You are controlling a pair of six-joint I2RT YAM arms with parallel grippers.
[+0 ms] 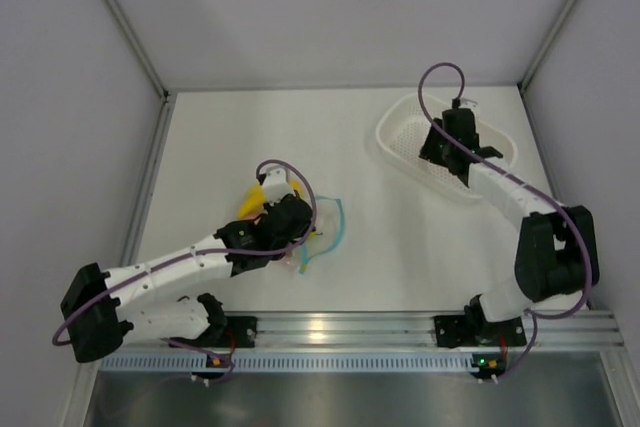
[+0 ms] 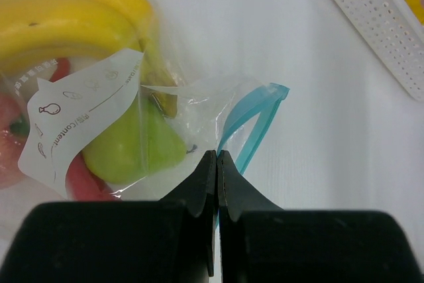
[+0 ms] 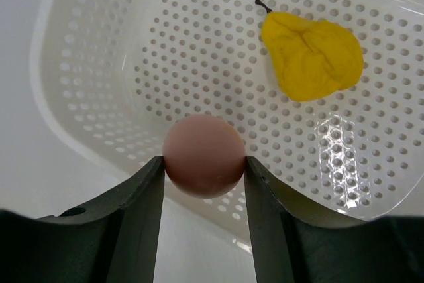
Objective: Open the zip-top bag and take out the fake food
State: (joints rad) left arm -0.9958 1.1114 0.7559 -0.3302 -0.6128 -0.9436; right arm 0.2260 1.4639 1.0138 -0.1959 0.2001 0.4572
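The zip-top bag [image 2: 199,107] lies on the table left of centre, its light blue zip strip [image 2: 255,114] spread open in a loop [image 1: 335,222]. Inside it are the yellow banana bunch [image 2: 66,24], the green pear [image 2: 142,147] and a red piece [image 2: 83,180]. My left gripper [image 2: 216,158] is shut on the bag's edge at the zip strip; it also shows in the top view [image 1: 290,219]. My right gripper [image 3: 203,164] is shut on a pink round piece [image 3: 203,154] and holds it above the white basket [image 3: 132,51]. A yellow pear-shaped fruit [image 3: 311,57] lies in the basket.
The white perforated basket [image 1: 400,132] stands at the back right, with my right gripper [image 1: 455,159] over it. Its corner shows in the left wrist view [image 2: 371,18]. Grey walls close the table on the left, back and right.
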